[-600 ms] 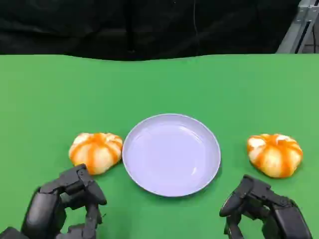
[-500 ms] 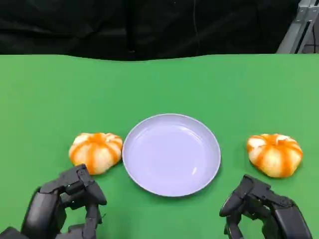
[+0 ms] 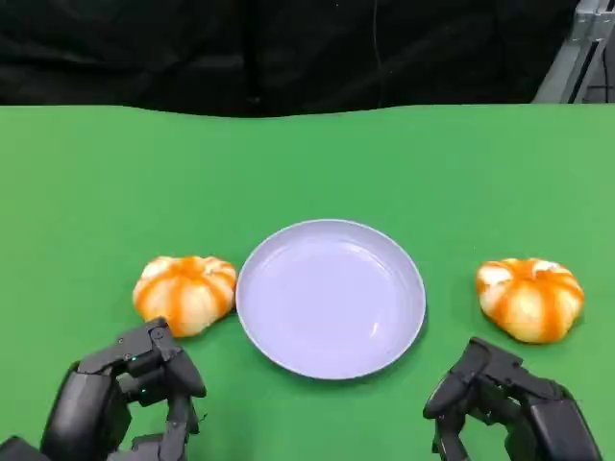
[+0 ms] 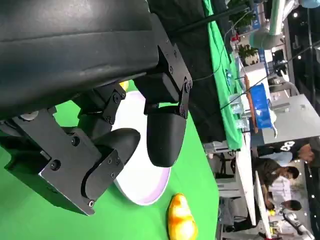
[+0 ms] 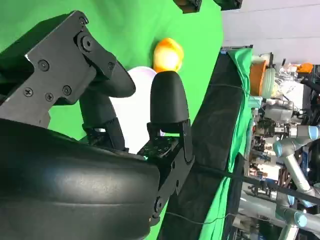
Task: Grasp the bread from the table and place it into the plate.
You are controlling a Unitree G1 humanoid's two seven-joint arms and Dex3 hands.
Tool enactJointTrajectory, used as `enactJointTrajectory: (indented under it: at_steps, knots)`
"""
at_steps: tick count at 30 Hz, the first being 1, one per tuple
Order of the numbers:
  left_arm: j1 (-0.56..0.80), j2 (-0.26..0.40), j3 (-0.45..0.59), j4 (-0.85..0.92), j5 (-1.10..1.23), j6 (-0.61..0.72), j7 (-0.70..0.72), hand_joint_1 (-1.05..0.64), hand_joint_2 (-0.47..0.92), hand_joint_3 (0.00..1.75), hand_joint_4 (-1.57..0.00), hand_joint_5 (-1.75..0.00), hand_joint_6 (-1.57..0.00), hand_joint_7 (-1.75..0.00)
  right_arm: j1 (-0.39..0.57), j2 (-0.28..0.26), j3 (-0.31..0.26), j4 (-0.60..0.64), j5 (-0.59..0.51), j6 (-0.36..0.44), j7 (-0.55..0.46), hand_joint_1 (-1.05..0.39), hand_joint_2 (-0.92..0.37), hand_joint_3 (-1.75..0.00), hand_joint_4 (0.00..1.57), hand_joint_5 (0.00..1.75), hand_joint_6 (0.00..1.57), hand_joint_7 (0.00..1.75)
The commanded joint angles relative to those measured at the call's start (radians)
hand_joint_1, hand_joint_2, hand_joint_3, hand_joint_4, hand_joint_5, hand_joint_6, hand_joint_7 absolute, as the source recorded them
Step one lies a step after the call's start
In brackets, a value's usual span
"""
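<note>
Two buns sit on the green bench (image 3: pixel 307 154): left bun (image 3: pixel 184 293) touching the plate (image 3: pixel 331 298) at centre frame, right bun (image 3: pixel 529 298) apart from it. Left hand (image 3: pixel 120 403) and right hand (image 3: pixel 504 403) (lower corners) hold nothing, fingers apart.

Even bright overhead light, soft shadows; head view sharp, wrist bg maybe slightly blurred w/ glare.

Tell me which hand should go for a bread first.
Left, narrowly. The left hand sits just below the left bread, which lies right beside the plate. The right hand is similarly near the right bread, but that one lies farther from the plate.
</note>
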Motion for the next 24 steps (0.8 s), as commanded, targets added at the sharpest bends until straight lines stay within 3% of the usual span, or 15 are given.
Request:
enactJointTrajectory:
  at_steps: [1,3,4,6,9,10,11,13,17,20,24]
  knots:
    - [-0.007,0.016,0.016,-0.001,-0.022,0.005,-0.016,-0.05,0.36,1.44,-0.83,-1.59,-0.79,-1.41,0.003,-0.005,-0.006,0.001,0.003,-0.011,-0.002,-0.01,-0.35,-1.36,0.65,1.73,0.66,1.52]
    - [-0.007,0.015,0.017,-0.001,-0.022,0.005,-0.017,-0.05,0.36,1.43,-0.83,-1.58,-0.8,-1.39,0.003,-0.005,-0.006,0.001,0.003,-0.011,-0.002,-0.01,-0.35,-1.37,0.65,1.73,0.66,1.52]
    - [-0.028,0.05,0.012,-0.025,0.117,0.049,0.033,-0.09,0.38,1.35,-0.76,-1.5,-0.73,-1.29,0.005,-0.005,-0.006,-0.002,0.004,-0.006,-0.002,-0.01,-0.35,-1.37,0.65,1.72,0.66,1.52]
    - [-0.054,0.09,0.007,-0.059,0.3,0.109,0.096,-0.21,0.6,0.83,-0.57,-1.12,-0.65,-0.69,0.008,-0.005,-0.006,-0.006,0.004,-0.001,-0.002,-0.01,-0.36,-1.37,0.64,1.71,0.66,1.5]
    - [-0.058,0.092,0.002,-0.079,0.362,0.142,0.121,-0.24,0.67,0.67,-0.53,-1.02,-0.66,-0.49,0.009,-0.005,-0.006,-0.006,0.004,0.0,-0.002,-0.01,-0.36,-1.36,0.64,1.71,0.66,1.5]
    - [-0.099,0.143,-0.018,-0.088,0.518,0.182,0.153,-0.24,0.67,0.66,-0.52,-1.02,-0.66,-0.48,0.008,-0.004,-0.004,-0.003,0.003,-0.004,-0.002,-0.01,-0.37,-1.36,0.64,1.71,0.66,1.5]
    - [-0.134,0.184,-0.034,-0.094,0.647,0.215,0.178,-0.35,0.78,0.37,-0.4,-0.86,-0.54,-0.32,0.008,-0.003,-0.002,-0.001,0.002,-0.009,-0.002,-0.03,-0.36,-1.35,0.65,1.71,0.66,1.5]
    - [-0.171,0.223,-0.053,-0.1,0.79,0.255,0.204,-0.42,0.89,0.12,-0.33,-0.74,-0.49,-0.17,0.007,-0.003,-0.001,0.002,0.0,-0.014,-0.003,-0.04,-0.36,-1.35,0.65,1.72,0.66,1.51]
    - [-0.175,0.221,-0.066,-0.105,0.823,0.281,0.218,-0.44,0.92,0.05,-0.31,-0.71,-0.48,-0.13,0.007,-0.004,0.0,0.002,0.0,-0.014,-0.003,-0.04,-0.37,-1.34,0.64,1.72,0.65,1.51]
    - [-0.312,0.243,-0.148,-0.047,0.994,0.404,0.16,-0.53,0.92,0.03,-0.23,-0.68,-0.39,-0.07,0.013,0.007,0.007,-0.011,0.001,0.006,-0.008,-0.05,-0.37,-1.34,0.64,1.72,0.65,1.51]
    - [-0.38,0.243,-0.203,0.009,1.055,0.479,0.139,-0.55,0.92,0.02,-0.19,-0.69,-0.37,-0.05,0.015,0.011,0.01,-0.013,-0.003,0.007,-0.011,-0.05,-0.38,-1.34,0.64,1.71,0.65,1.5]
